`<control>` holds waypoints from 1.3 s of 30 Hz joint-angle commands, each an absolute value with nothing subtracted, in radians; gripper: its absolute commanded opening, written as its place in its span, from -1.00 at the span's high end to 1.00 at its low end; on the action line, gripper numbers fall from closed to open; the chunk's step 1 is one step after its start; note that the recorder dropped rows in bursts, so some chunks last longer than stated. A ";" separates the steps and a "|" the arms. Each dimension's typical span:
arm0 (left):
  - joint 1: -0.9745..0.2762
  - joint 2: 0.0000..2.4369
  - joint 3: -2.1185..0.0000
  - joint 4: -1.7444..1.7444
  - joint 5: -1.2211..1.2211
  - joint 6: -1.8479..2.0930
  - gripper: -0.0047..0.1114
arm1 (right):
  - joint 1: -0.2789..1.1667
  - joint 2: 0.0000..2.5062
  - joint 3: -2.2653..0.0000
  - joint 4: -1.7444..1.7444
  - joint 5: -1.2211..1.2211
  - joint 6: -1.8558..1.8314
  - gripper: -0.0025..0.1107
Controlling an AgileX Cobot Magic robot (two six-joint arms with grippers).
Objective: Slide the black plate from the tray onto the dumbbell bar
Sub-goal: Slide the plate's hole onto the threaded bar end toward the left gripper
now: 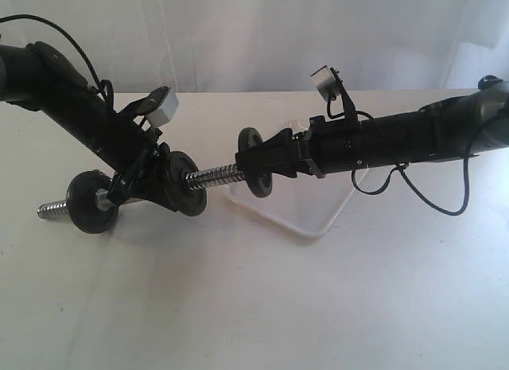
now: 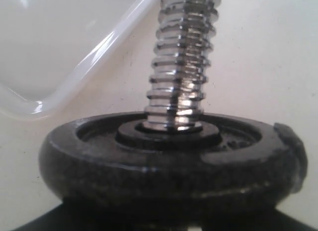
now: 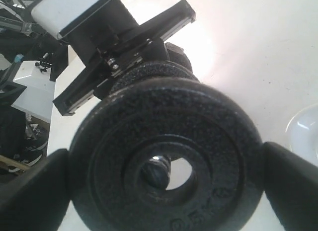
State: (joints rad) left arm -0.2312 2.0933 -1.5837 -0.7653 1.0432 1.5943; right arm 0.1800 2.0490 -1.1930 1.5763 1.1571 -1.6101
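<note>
— Why does the left hand point(image 1: 131, 183) clamp the dumbbell bar point(image 1: 213, 177) between the outer disc point(image 1: 94, 203) and the inner disc point(image 1: 185, 195), over at the left of the frame?

— I'd say to hold it up off the desk point(image 1: 254, 306) and steady, with the bare threaded end pointing right, toward the centre. That end looks like the nearest free way on.

— And the black plate point(image 1: 261, 187)?

— Just right of centre, standing on edge, flat face to the thread. The right hand point(image 1: 253, 165) pinches it by the rim, fingers point(image 3: 30, 191) on opposite sides, which leaves the hole free. From the right wrist the thread tip shows through that hole, a bit off to one side.

— Is it on yet?

— Can't tell; at the mouth at best. It's lifted clear of the tray point(image 1: 314, 227), which lies behind it, lower right of centre. My guess is it needs a small nudge to centre the hole, then a straight push leftward.
</note>
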 commanded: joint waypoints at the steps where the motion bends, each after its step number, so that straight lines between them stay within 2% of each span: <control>1: -0.233 2.048 -1.601 -1.173 1.113 1.615 0.92 | 0.190 2.036 -1.200 1.631 1.221 -1.625 0.96; 26: -0.233 2.054 -1.593 -1.216 1.076 1.630 0.92 | 0.201 2.038 -1.198 1.551 1.181 -1.620 0.96; 39: -0.234 2.058 -1.593 -1.233 1.095 1.645 0.92 | 0.232 2.085 -1.198 1.654 1.177 -1.672 0.96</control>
